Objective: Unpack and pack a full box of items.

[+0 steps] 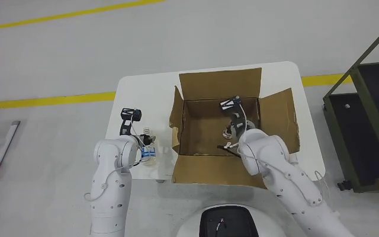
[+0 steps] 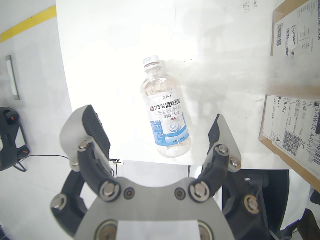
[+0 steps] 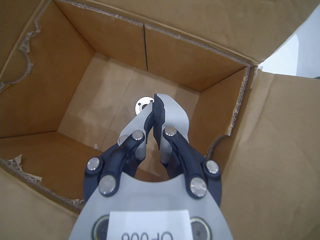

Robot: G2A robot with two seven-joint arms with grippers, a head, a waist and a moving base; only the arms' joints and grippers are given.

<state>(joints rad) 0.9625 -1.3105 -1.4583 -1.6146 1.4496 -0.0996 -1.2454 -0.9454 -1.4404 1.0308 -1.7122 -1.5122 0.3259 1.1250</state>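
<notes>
A: Where's the bottle (image 2: 165, 111)?
B: Lying on the bench (image 1: 148, 95) near its front edge, left of the box (image 1: 219, 80), apart from it.
A: Anything in the box?
B: A disc (image 3: 142, 104), on its floor.

Left end effector (image 2: 153, 113) spread, right (image 3: 153, 102) pinched.

Currently showing: one clear plastic bottle with a white cap (image 2: 165, 111), one open brown cardboard box (image 1: 219, 80), one small round silver metal disc (image 3: 143, 104), one white rounded table (image 1: 148, 95).

White table (image 1: 148, 95), yellow floor line (image 1: 53, 101), dark metal cart (image 1: 361, 118), black device on floor (image 2: 10, 136)
</notes>
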